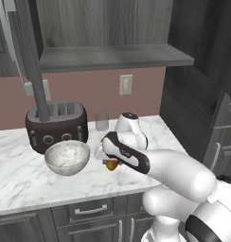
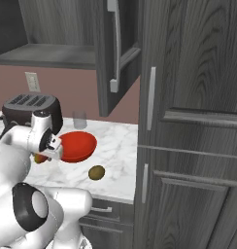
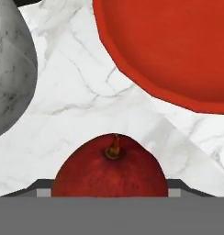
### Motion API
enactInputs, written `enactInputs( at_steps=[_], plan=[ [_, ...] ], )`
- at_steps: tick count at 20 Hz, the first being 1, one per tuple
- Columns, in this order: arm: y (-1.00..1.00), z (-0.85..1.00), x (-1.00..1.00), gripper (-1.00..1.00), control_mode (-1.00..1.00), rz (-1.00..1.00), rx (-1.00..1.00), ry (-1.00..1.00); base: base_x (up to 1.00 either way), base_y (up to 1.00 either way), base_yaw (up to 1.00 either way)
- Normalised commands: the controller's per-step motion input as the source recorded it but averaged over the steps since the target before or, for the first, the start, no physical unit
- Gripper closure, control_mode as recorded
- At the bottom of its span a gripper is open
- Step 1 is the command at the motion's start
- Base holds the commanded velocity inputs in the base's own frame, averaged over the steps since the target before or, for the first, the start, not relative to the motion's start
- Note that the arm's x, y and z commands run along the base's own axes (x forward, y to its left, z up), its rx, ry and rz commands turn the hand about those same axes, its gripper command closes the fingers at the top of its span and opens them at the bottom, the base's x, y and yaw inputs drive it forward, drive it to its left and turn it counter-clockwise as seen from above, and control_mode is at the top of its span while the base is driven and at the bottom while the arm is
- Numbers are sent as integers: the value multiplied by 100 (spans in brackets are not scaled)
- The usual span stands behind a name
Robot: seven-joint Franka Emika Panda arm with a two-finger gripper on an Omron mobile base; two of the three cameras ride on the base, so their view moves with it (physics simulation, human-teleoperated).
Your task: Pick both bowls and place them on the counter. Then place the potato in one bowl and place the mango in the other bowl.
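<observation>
Now, mango (image 3: pixel 111 170): lies on the bench, between the two bowls, directly under the gripper; red skin and a brown stem face up in the hand view; a sliver of it shows below the hand in the left base view (image 1: pixel 111 164).
Gripper (image 2: pixel 51 148): hangs low over the mango with its jaws standing wide; the fingertips are hidden, so whether they touch the fruit cannot be told.
Red bowl (image 2: pixel 77 146): upright on the bench, just right of the mango, apart from it; nothing lies in the part of its hollow that shows.
Marbled bowl (image 1: pixel 67 157): upright on the bench, left of the mango, near the bench's front edge; its hollow holds nothing.
Potato (image 2: pixel 96 172): lies on the bench to the right of the red bowl and nearer the front edge, clear of the bowl.
Bench (image 1: pixel 18 170): white marble slab with grey veins over dark drawers; carries both bowls, the mango and the potato.
Toaster (image 1: pixel 56 125): dark, stands on the bench against the far wall, just behind the marbled bowl.
Glass (image 1: pixel 102 121): clear, stands near the far wall, right of the toaster.
Shelf (image 1: pixel 112 56): dark grey board above the bench.
Tall cabinet (image 2: pixel 193 121): dark wood, closes off the bench at its right end.
</observation>
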Motion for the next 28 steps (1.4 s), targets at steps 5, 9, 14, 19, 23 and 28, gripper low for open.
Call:
enactInputs(
  at_steps=[5,9,14,19,23,28],
  plan=[
    [-17,48,22,100,-100,0,0,0,0,0,0],
    [-24,14,54,100,-100,0,0,11,0,0,0],
    [-23,0,63,100,-100,0,0,12,0,0,0],
    [-19,-1,64,100,-100,0,0,6,0,0,0],
    [-8,-9,45,100,-100,0,-2,9,0,0,0],
    [-1,-27,29,100,-100,0,-3,16,0,0,0]
  ],
)
